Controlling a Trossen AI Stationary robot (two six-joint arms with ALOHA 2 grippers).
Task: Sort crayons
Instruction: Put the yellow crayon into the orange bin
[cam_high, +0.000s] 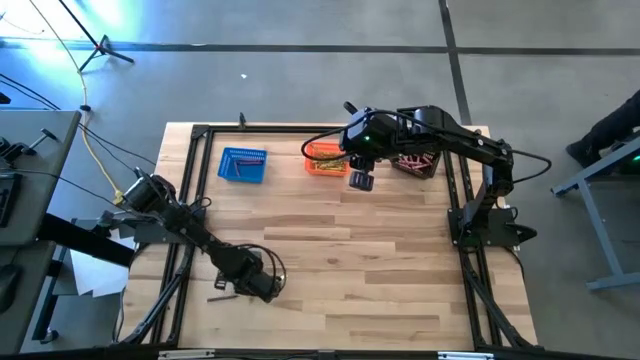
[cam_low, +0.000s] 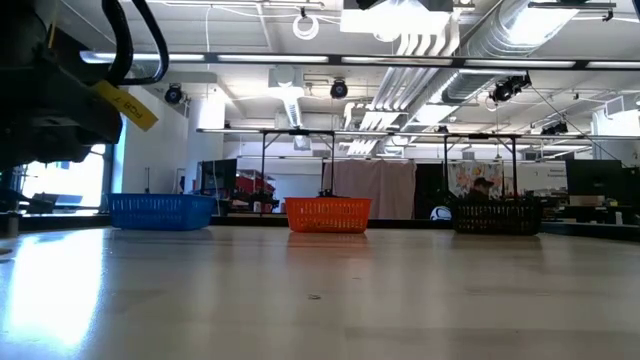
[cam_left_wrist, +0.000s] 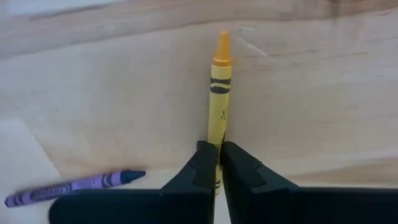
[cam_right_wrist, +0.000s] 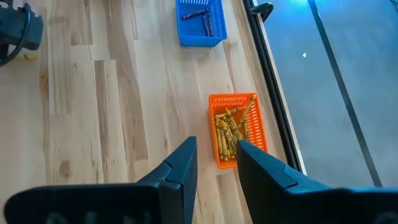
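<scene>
My left gripper (cam_high: 266, 286) is near the table's near left, shut on a yellow crayon (cam_left_wrist: 219, 93). A purple crayon (cam_left_wrist: 74, 185) lies flat on the table beside it and also shows in the high view (cam_high: 221, 296). My right gripper (cam_right_wrist: 214, 155) is open and empty, held above the table next to the orange basket (cam_right_wrist: 236, 127), which holds several yellow crayons. The blue basket (cam_right_wrist: 200, 22) holds a few dark crayons. The black basket (cam_high: 415, 162) stands under my right arm. My left gripper pinches the yellow crayon between its two fingers near the blunt end (cam_left_wrist: 217, 157). The crayon runs on along the fingers, its tip pointing away from them. Whether it rests on the table or is lifted clear, I cannot tell.
The three baskets stand in a row along the far edge, blue (cam_low: 160, 210), orange (cam_low: 328, 214) and black (cam_low: 497, 216). Black frame rails (cam_high: 455, 200) run along the table's sides. Bare wood lies between the two arms.
</scene>
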